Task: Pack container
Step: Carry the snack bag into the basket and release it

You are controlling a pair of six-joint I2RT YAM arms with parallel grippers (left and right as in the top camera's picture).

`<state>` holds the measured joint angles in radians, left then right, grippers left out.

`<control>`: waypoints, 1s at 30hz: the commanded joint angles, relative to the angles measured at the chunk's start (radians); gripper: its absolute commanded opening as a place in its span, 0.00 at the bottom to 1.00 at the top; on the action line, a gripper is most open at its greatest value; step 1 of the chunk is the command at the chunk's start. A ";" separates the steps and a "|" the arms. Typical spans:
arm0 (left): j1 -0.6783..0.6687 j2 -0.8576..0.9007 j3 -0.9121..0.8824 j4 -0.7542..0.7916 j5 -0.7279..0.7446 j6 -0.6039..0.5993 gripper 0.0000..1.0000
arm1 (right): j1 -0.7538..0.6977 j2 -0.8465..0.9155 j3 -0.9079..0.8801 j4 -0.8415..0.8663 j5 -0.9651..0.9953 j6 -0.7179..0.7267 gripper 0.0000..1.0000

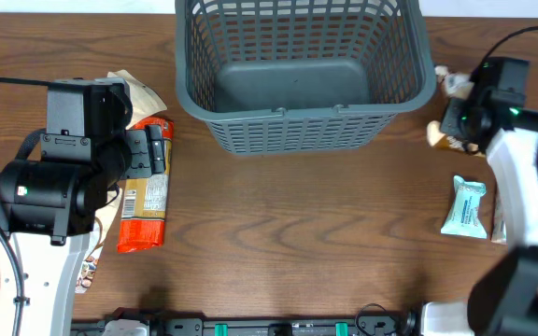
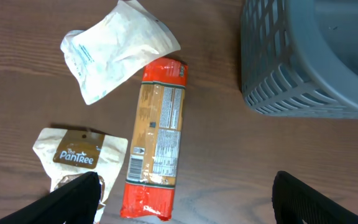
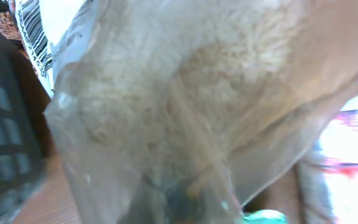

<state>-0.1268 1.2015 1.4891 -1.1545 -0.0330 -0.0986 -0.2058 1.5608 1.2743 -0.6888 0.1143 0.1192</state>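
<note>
Brown wood-grain surface (image 1: 297,243) carries everything. Dark grey basket (image 1: 297,131) w/ slotted sides stands upright at the far edge, roughly centre, its solid bottom in full view. L arm (image 1: 49,187) is over the near-left part. R arm (image 1: 521,177) comes up the right side, its wrist just beside the basket's right end.

L jaws are spread wide, closed on nothing. They hover above a long red-and-tan cracker pack (image 2: 157,137) that lies flat, printed label & barcode up, running lengthwise twd the far edge. It's left of the basket & apart from it. White crinkled pouch (image 2: 117,56) lies just past the pack's far end; can't tell if the two touch. Cream pouch marked "The Pantree" (image 2: 79,155) lies beside the pack's near half, on its left in the L wrist view, partly behind one finger (image 2: 73,199).

R jaws are closed on a clear bag (image 3: 185,106) of pale crumbly stuff. The bag fills the R wrist view, so the fingers themselves aren't seen there. Overhead, bits of packaging poke out either side of the wrist, near the basket's right end. Light blue packet (image 1: 463,207) lies flat nearer the front on the right, well apart from the basket, just beside the R arm.
</note>
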 commanded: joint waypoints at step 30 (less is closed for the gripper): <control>0.004 0.001 -0.002 -0.007 -0.001 0.034 0.84 | 0.475 -0.047 0.699 -0.124 -0.304 -0.825 0.01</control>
<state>-0.1268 1.2015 1.4891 -1.1591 -0.0326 -0.0776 0.2283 1.4429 1.9289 -0.8047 -0.1162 -0.5343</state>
